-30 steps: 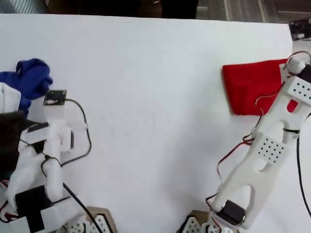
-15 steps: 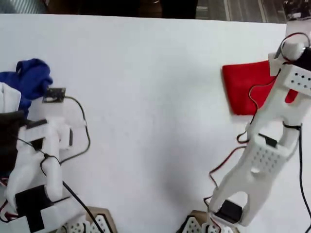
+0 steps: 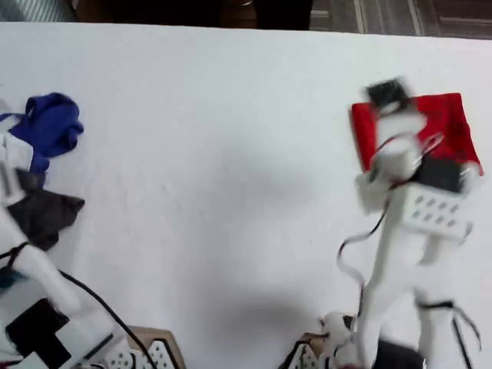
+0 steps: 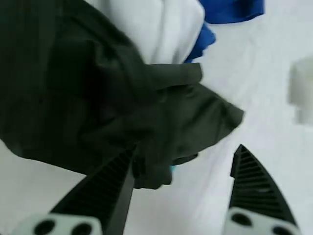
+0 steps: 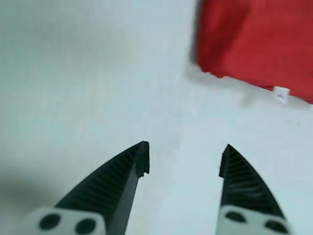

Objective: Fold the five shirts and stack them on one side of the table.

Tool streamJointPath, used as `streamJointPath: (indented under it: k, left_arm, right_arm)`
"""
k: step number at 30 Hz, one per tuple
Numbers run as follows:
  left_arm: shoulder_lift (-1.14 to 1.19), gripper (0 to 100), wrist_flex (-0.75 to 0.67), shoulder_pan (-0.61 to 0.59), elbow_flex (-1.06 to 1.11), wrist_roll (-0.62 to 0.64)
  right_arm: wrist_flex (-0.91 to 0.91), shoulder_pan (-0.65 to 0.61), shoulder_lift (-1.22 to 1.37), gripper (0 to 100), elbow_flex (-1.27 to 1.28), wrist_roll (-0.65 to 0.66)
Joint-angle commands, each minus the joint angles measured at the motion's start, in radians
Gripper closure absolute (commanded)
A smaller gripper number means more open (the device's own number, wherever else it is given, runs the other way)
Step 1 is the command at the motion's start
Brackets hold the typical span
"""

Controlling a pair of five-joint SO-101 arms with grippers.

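**Both claws wide open, four shirts counted**

Shirt count first: four in plain sight, one of each colour. There's one red shirt, folded flat into a neat rectangle on the table. Well apart from it is a loose heap: one blue shirt, one white shirt and one dark shirt, all crumpled and touching each other. A sliver of teal cloth peeks out from under the dark one, and what it belongs to can't be told.

Over to the right arm. It rises from its base at the near edge, and its wrist end hangs above the red shirt. The right claw points down with its fingers spread wide. It holds nothing, and bare tabletop shows between the tips. The red shirt's edge lies just ahead of the tips, off to one finger's side and not touching.

The left arm sits low beside the heap. The left claw is spread wide too and grips nothing. One fingertip is right at the dark shirt's hem, and the other is over bare table. The dark shirt bunches up just ahead of the claw, with the white beyond it and the blue farthest out.
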Motion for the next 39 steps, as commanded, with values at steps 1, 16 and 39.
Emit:
streamJointPath:
  k: [1,16,39]
  left_arm:
    - [0.021,72,-0.052,-0.083,0.030,-0.144]
    - [0.482,79,-0.038,-0.132,0.005,-0.232]
    - [0.166,97,0.390,0.784,-0.467,0.094]
  right_arm:
    - [-0.120,-0.050,-0.154,76.5,0.278,-0.005]
    - [-0.295,-0.053,-0.275,76.5,0.626,-0.006]
    - [-0.492,0.133,-0.183,76.3,0.631,-0.107]
